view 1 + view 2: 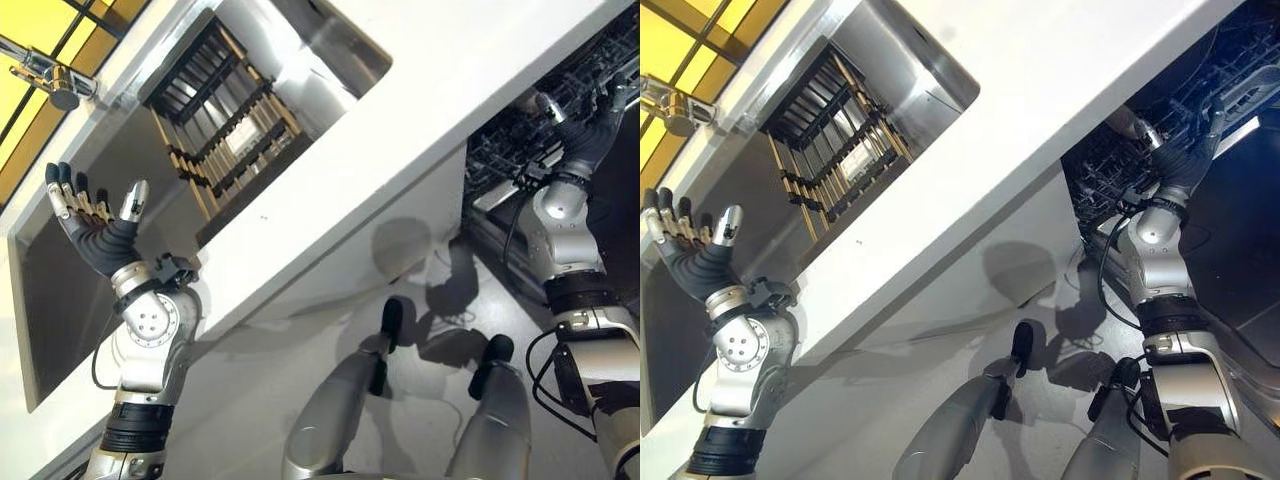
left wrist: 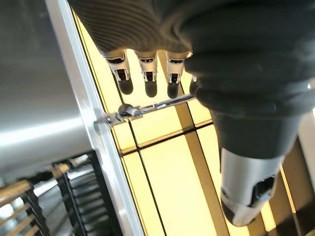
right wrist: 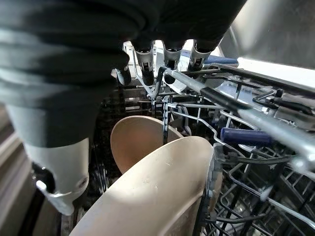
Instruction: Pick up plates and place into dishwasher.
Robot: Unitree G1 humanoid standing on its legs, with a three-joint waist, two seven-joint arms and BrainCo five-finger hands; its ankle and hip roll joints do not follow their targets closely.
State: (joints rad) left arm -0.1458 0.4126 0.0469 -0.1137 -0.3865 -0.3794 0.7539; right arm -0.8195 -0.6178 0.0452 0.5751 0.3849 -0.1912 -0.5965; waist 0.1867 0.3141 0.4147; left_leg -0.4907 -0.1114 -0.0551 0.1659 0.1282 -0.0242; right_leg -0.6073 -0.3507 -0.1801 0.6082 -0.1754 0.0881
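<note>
we reach our right hand [image 1: 1185,150] into the black wire dishwasher rack [image 3: 256,147], where 2 beige round plates [image 3: 152,191] stand on edge between the tines, one behind the other. the step in hand looks like seating or letting go of a plate, so we judge it best to check that each rim sits fully in its slot and leans on a tine, then draw the hand straight back along the way it came in, keeping the fingertips clear of the wires so nothing gets tipped.

in the right wrist view the fingers [image 3: 165,56] hang straight and relaxed above the rack's top wires, thumb apart, holding nothing; whether the tips touch a wire we cannot tell.

our left hand [image 1: 95,225] hovers over the stainless steel sink basin [image 1: 60,300], near the wood-and-metal drying rack [image 1: 225,120], with fingers spread upward and the palm empty. a chrome tap [image 1: 45,80] stands beyond it. we see no plate waiting in that rack.
</note>
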